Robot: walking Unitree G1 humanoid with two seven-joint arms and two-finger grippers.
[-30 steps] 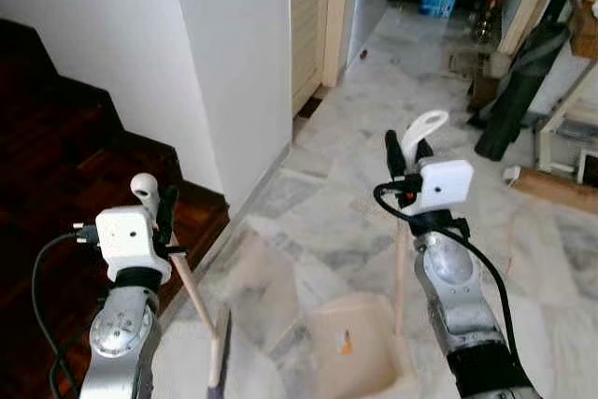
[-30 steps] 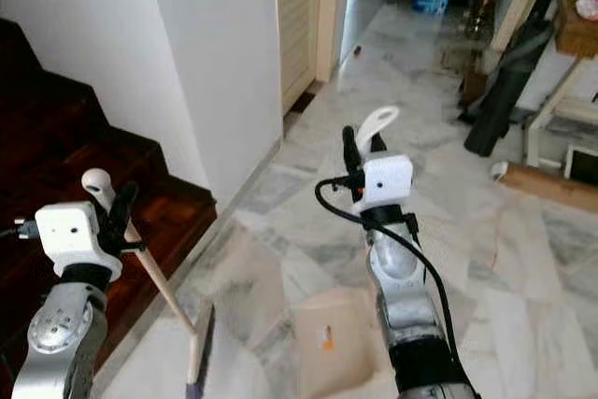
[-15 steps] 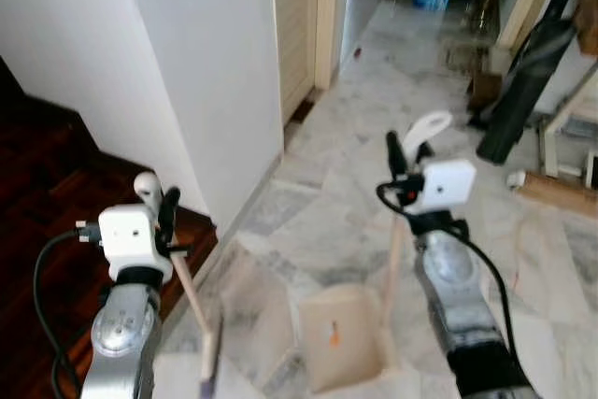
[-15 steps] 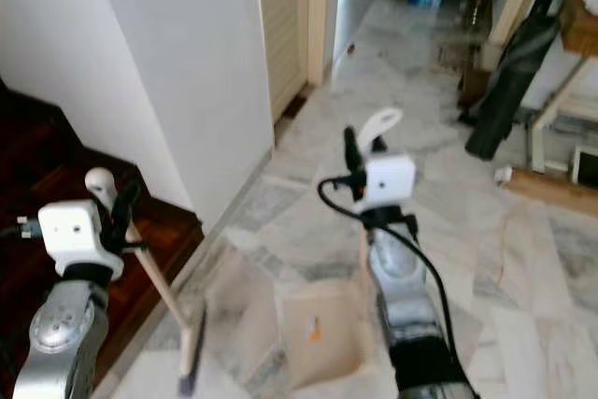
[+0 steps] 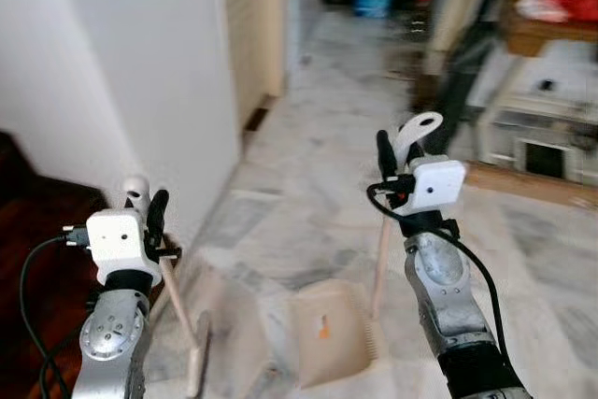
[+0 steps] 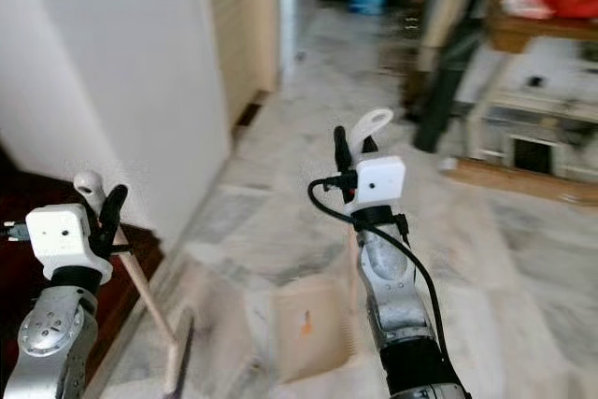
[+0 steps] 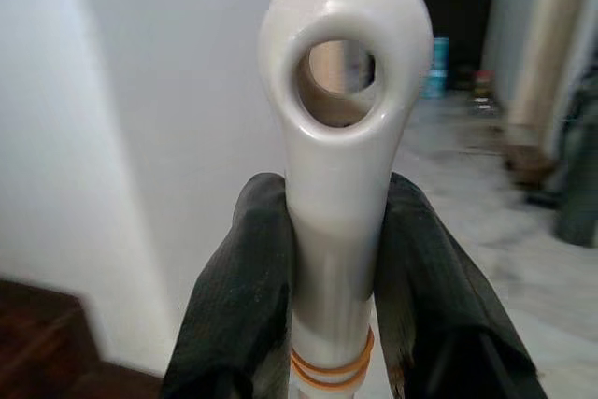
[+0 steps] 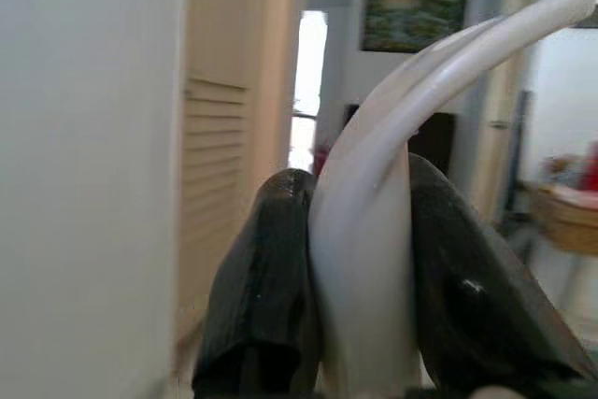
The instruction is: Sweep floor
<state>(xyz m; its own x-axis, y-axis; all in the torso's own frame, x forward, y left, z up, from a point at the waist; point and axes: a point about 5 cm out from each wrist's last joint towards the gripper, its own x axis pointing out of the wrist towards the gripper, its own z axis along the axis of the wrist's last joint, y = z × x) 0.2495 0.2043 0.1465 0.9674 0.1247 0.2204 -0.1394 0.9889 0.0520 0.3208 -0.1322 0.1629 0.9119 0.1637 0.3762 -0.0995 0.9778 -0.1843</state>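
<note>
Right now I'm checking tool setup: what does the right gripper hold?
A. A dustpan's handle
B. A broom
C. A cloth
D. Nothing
A: the right gripper is shut on the white handle whose pole runs down to the dustpan on the floor.

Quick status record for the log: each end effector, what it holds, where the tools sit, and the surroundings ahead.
left end effector: shut on the broom handle, just below its ring-shaped white top
broom: wooden shaft slants down to the floor, head blurred
right end effector: shut on the dustpan handle, near its white looped top
dustpan: pale pan low at the marble floor, between the arms
left side: white wall, dark wood steps below
ahead: hallway, blurred furniture on the right
</note>
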